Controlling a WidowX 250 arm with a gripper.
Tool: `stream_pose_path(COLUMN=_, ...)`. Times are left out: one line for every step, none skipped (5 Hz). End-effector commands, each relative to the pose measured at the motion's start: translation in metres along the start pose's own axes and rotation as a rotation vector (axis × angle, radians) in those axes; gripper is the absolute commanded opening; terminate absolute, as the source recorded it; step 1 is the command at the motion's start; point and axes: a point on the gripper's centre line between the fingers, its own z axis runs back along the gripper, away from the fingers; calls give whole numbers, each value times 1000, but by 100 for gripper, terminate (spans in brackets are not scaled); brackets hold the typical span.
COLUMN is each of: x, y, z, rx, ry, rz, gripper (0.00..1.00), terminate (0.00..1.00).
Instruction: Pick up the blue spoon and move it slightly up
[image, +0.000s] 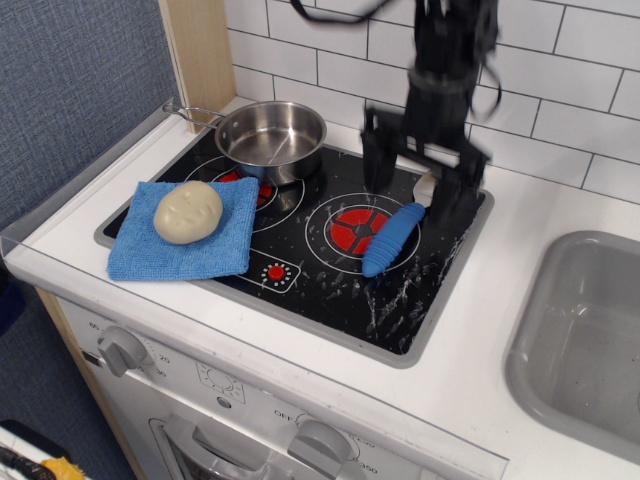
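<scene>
Blue spoon (395, 236) lying on black stovetop (330, 275), tool (418, 180) spread above, white tiled wall (590, 100)

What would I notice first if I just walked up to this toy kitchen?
Probably the big black robot gripper, hanging open over the back right of the black stovetop, with the blue spoon lying on the stovetop just below it beside the red burner. On the left, a beige face-like lump sits on a blue cloth, and a shiny silver pan stands behind it.
</scene>
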Motion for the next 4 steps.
stream_pose_path(x=-31, y=21, z=47, rx=-4, ry=-105, rz=-21, gripper=100, terminate=0)
stream_pose_path(x=-31, y=21, z=47, rx=-4, ry=-105, rz=-21, gripper=100, terminate=0)
stream_pose_path(x=-31, y=21, z=47, rx=-4, ry=-105, rz=-21, gripper=100, terminate=0)
stream_pose_path(x=-31, y=21, z=47, rx=-4, ry=-105, rz=-21, gripper=100, terminate=100)
